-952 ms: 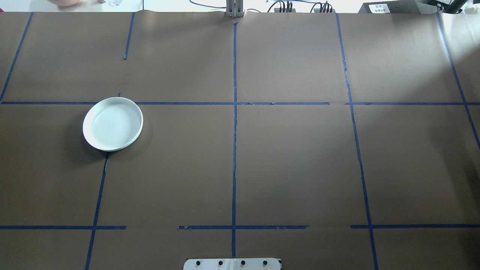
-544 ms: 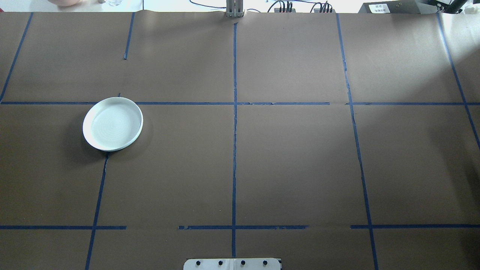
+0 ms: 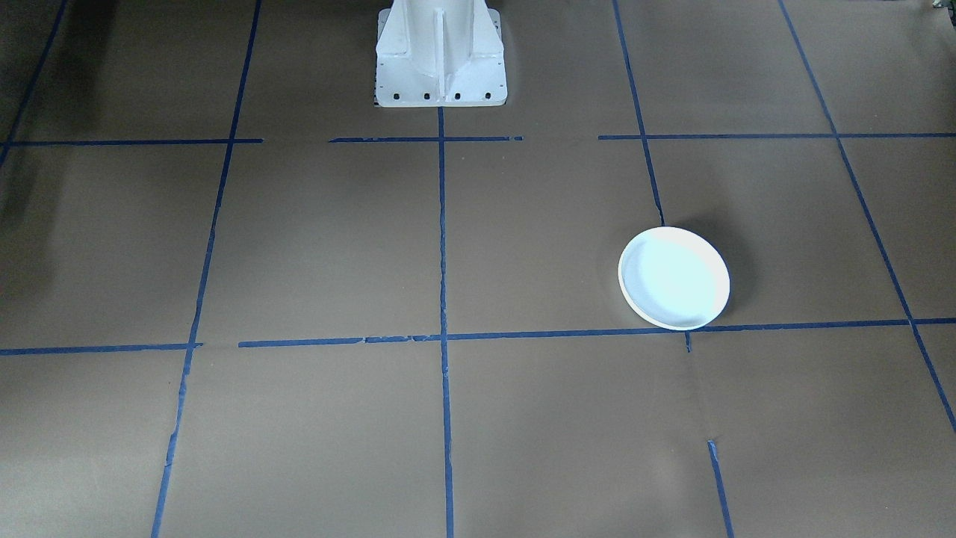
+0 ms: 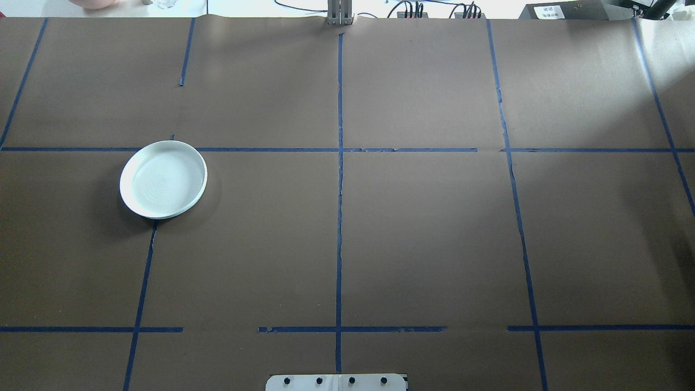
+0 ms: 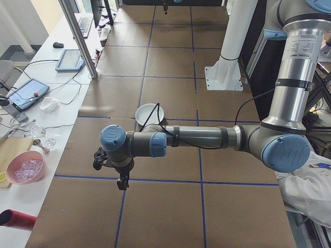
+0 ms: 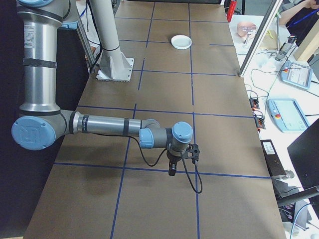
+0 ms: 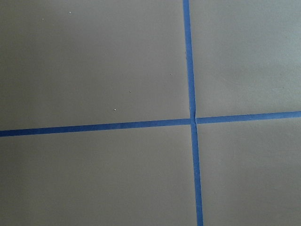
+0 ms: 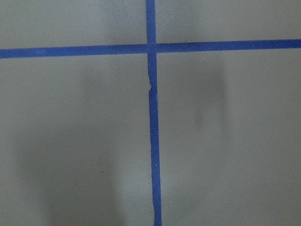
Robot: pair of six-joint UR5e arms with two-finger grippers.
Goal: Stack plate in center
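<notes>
Exterior left – plate (image 5: pixel 149 112) partly behind left arm (image 5: pixel 201 138).

Silver-tubed arms (image 5: pixel 207 138) with blue joint caps, black cables, black tools (image 5: pixel 122 182), white bolted base (image 3: pixel 440 56).

the desk (image 4: pixel 423 239) wears matt brown paper, faintly creased, gridded with blue tape (image 4: pixel 340 217) that looks slightly glossy and torn in spots. the plate (image 4: pixel 163 179) is smooth, glossy and pale, with fine rings in its base. the arm tubes (image 5: pixel 199 138) look like brushed metal, with smooth blue plastic caps (image 5: pixel 113 138).
</notes>
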